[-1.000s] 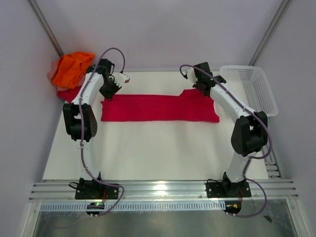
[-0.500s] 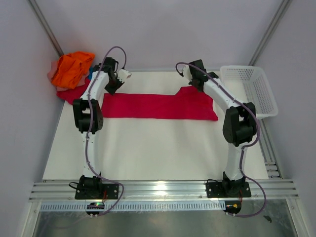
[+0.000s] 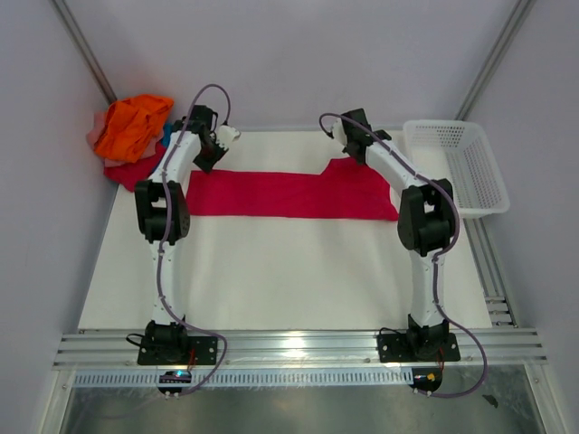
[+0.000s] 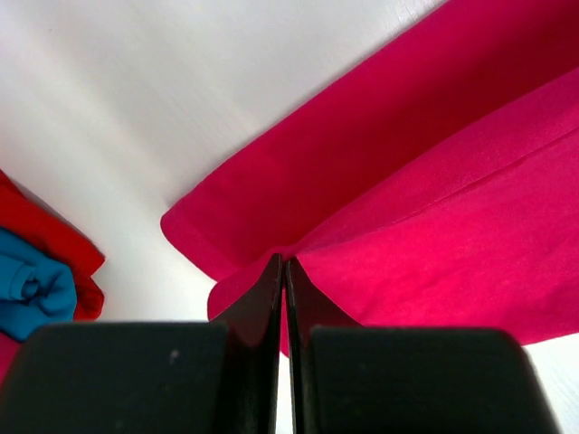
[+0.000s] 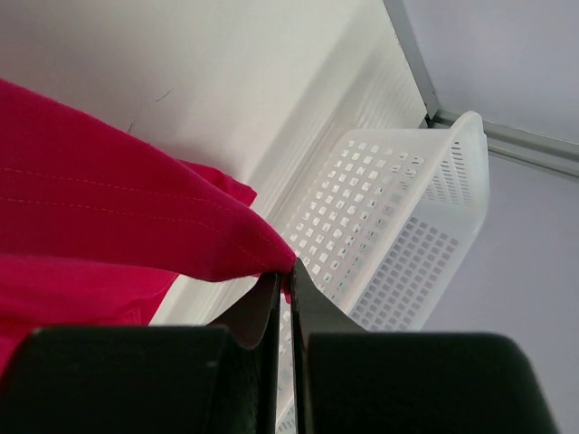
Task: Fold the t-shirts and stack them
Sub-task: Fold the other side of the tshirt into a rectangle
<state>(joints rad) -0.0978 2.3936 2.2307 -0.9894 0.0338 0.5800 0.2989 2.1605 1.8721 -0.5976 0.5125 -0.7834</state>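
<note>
A crimson t-shirt (image 3: 289,193) lies folded into a long band across the far half of the white table (image 3: 271,271). My left gripper (image 3: 206,155) is shut on its far left edge; in the left wrist view the cloth (image 4: 425,199) bunches into the closed fingertips (image 4: 284,264). At the far right corner my right gripper (image 3: 353,149) is shut on the shirt, and the right wrist view shows a lifted fold of hem (image 5: 136,217) pinched between the fingers (image 5: 291,269). A pile of other t-shirts, orange (image 3: 131,125) on top with red (image 3: 131,172) below, sits at the far left.
A white plastic mesh basket (image 3: 457,163) stands at the far right edge, just right of the right gripper (image 5: 398,217). Red (image 4: 45,240) and blue (image 4: 32,289) cloth from the pile lies just left of the left gripper. Grey walls enclose the table.
Both arms have reached farther back, drawing the shirt's far edge away from me. The right gripper's corner has come down and shifted back and slightly left.
</note>
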